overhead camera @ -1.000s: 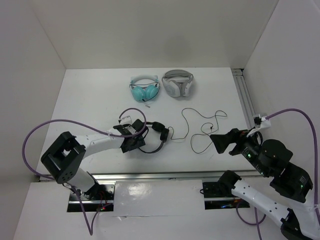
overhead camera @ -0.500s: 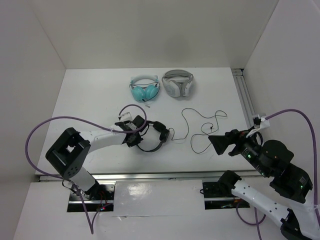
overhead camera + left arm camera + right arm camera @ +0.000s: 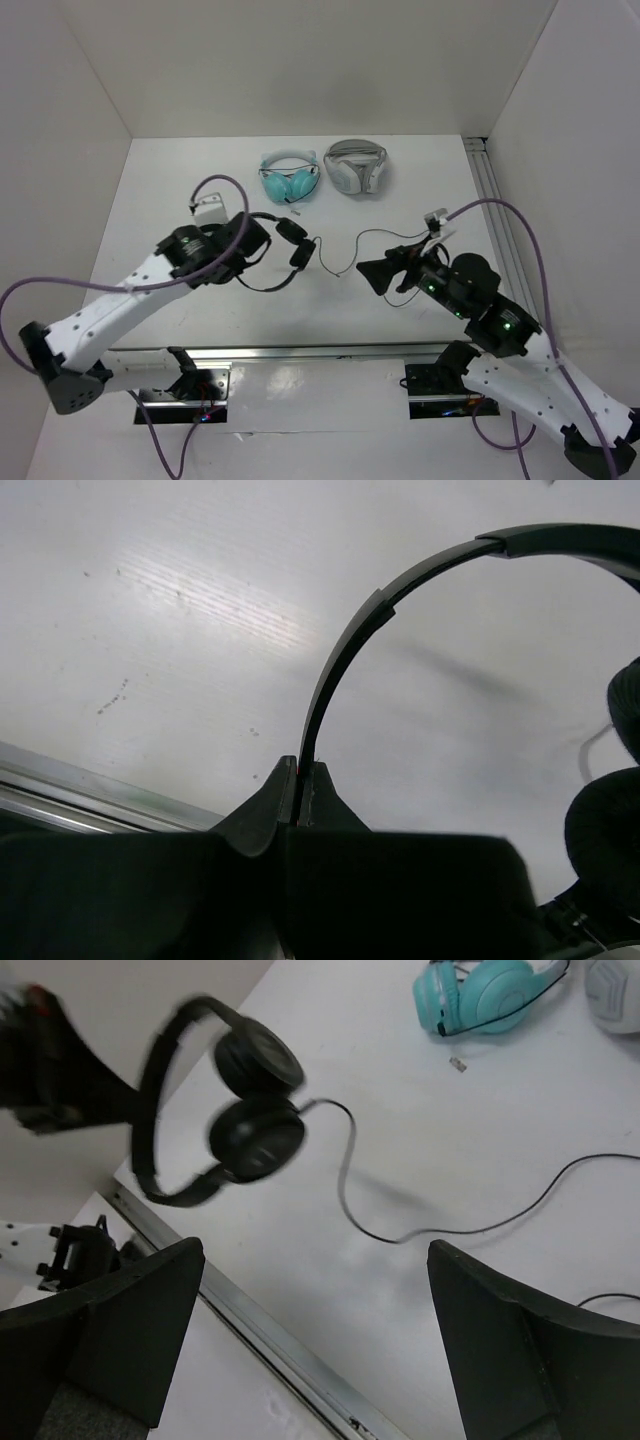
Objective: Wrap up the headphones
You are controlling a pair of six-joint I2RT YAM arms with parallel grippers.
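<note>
Left fingers [image 3: 262, 815], clamped on the headband [image 3: 340, 660], are now hoisting the headphones [image 3: 301, 252] off the table [image 3: 180, 190] while spread right fingers [image 3: 130, 1310] are approaching.

The teal headphones [image 3: 289, 180] lay at the far side of the white bench [image 3: 170, 205], close to the back wall; the white-and-grey headphones [image 3: 356, 166] lay just beside them on the right, not touching; a small pale plug-like piece [image 3: 458, 1063] lay on the bench just in front of the teal pair; a metal rail [image 3: 490, 195] ran along the right edge of the bench; another rail [image 3: 300, 352] ran along its near edge.
</note>
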